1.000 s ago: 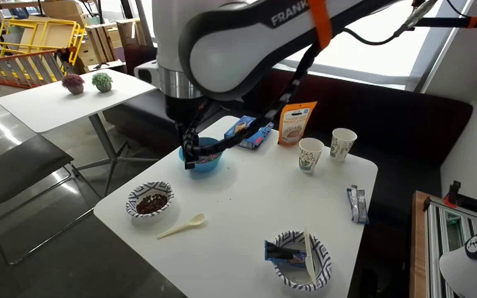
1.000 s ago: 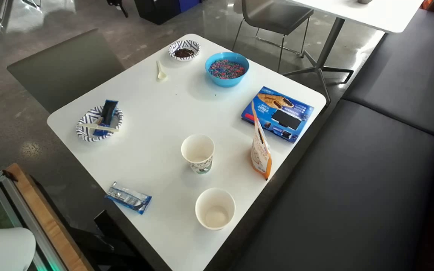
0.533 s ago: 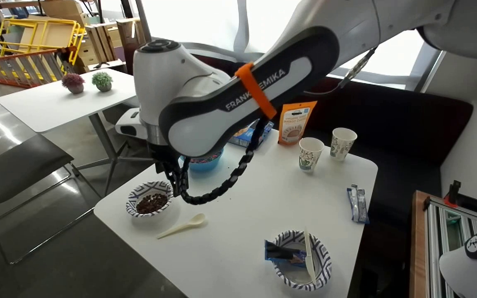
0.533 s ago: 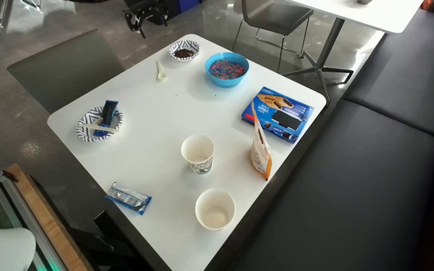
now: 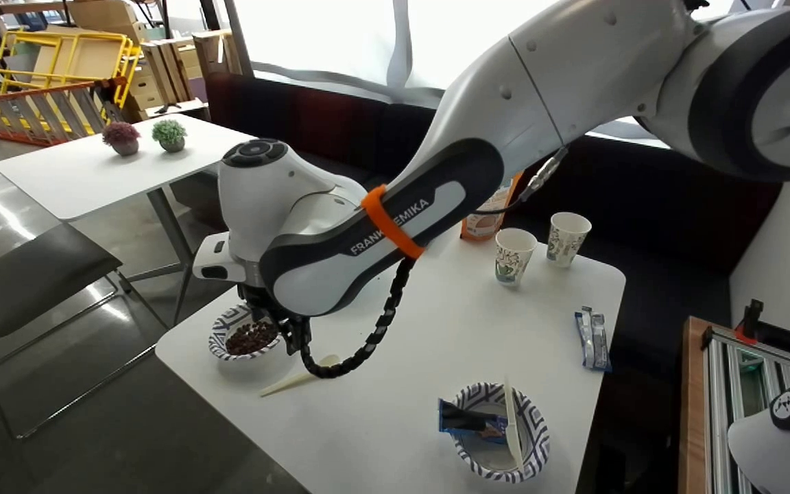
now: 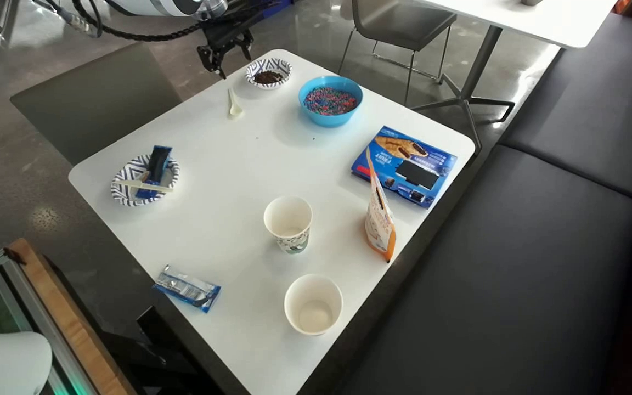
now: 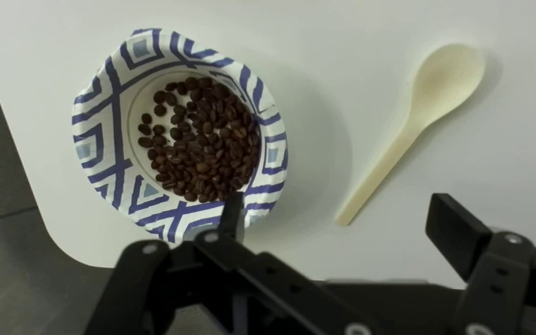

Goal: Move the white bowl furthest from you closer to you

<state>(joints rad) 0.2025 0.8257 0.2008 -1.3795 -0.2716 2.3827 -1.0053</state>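
Observation:
The white bowl (image 7: 110, 107) is a small paper bowl with a blue pattern and brown coffee beans (image 7: 203, 149) inside. It stands near a table corner, and shows in both exterior views (image 5: 229, 321) (image 6: 249, 74), partly covered by the gripper in one. My gripper (image 7: 337, 209) is open with nothing between its fingers; it also shows in both exterior views (image 5: 288, 336) (image 6: 235, 67). It hangs above the table beside the bowl. In the wrist view one fingertip overlaps the bowl's rim; it seems above it, but contact cannot be told.
A cream spoon (image 7: 449, 77) lies beside the bowl. A blue bowl (image 6: 331, 120) of colourful bits stands close by. A patterned bowl (image 5: 535, 429) holds packets and a knife. Two paper cups (image 6: 288, 219) (image 6: 314, 304), a blue box (image 6: 404, 164), an orange pouch (image 6: 380, 225) and wrappers (image 6: 187, 288) also stand or lie there.
In an exterior view the arm has come down and toward the bowl with the beans, from in front of the blue bowl. The bowls and other table objects have not moved.

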